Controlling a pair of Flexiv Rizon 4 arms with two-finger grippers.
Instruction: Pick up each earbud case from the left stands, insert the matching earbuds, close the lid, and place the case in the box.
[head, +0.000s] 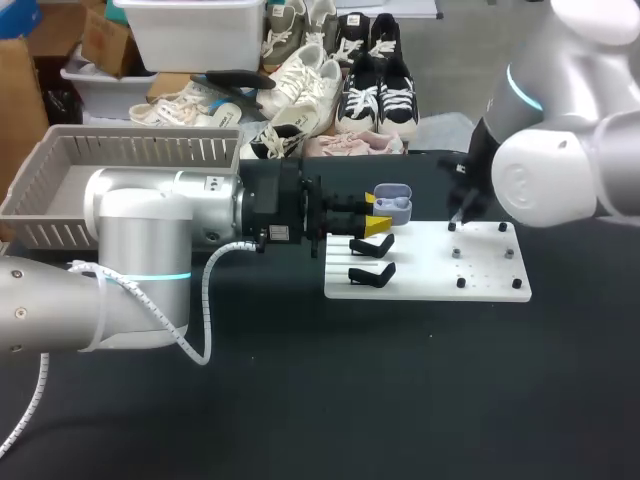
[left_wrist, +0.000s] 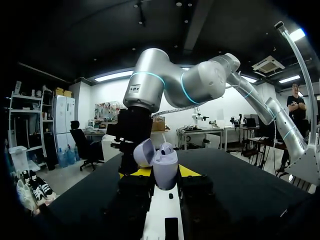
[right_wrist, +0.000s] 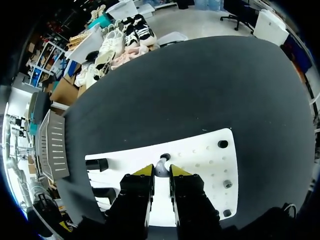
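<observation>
Left gripper (left_wrist: 165, 174) — clamped on the lilac earbud case (left_wrist: 165, 167), one yellow tip pressed against each side. Holds it upright, with the lid (left_wrist: 144, 152) swung open and tipped to one side. From above, sits at the far left part of the white board (head: 430, 268), with the case (head: 393, 206) poking out past the gripper (head: 375, 214) toward the right.

Right gripper (right_wrist: 161, 172) — jaws narrow, closed around a small grey earbud (right_wrist: 161, 167) from two sides. Points straight down at the white board (right_wrist: 200, 160); earbud held just above a small black peg on the board. In the head view, hangs over the board's far edge (head: 455, 220), to the right of the case and apart from it.

Just near of the case, on the board's left side: a black stand (head: 374, 245), then a second black stand (head: 370, 274) nearer again — both bare.

Further out, the left arm (head: 150, 225) lying across the table (head: 300, 400) from the left, the right arm (head: 560, 170) coming in from the far right. Behind the left arm, at the far left of the table, a grey slatted box (head: 150, 150).
</observation>
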